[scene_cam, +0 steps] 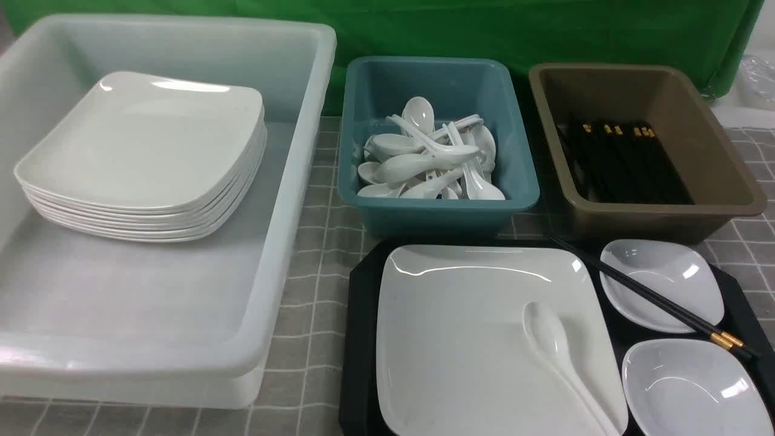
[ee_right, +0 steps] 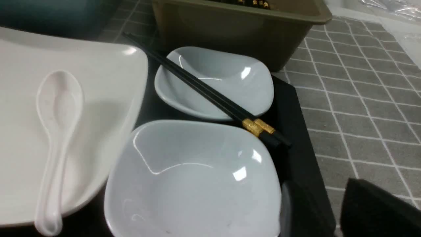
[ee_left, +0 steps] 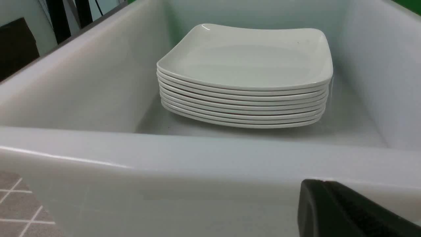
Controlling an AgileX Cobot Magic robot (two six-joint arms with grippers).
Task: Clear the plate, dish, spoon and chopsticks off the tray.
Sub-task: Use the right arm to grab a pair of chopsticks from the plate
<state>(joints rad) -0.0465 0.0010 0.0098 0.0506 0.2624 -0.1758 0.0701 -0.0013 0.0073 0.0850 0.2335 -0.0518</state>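
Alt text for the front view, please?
A black tray holds a plate with a spoon on it, two bowls, and chopsticks across the far one. Left, a white tub of plates; behind, a teal tub of spoons, a brown tub of more chopsticks.

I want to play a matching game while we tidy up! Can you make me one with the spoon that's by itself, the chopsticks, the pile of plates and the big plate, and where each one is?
Things:
1. lone spoon
2. chopsticks
3. stack of plates
4. lone big plate

Places:
A. inside the white tub
B. flat on the black tray
C. lying on the big plate
D. resting across a small bowl

Pairs: 1-C, 2-D, 3-A, 4-B
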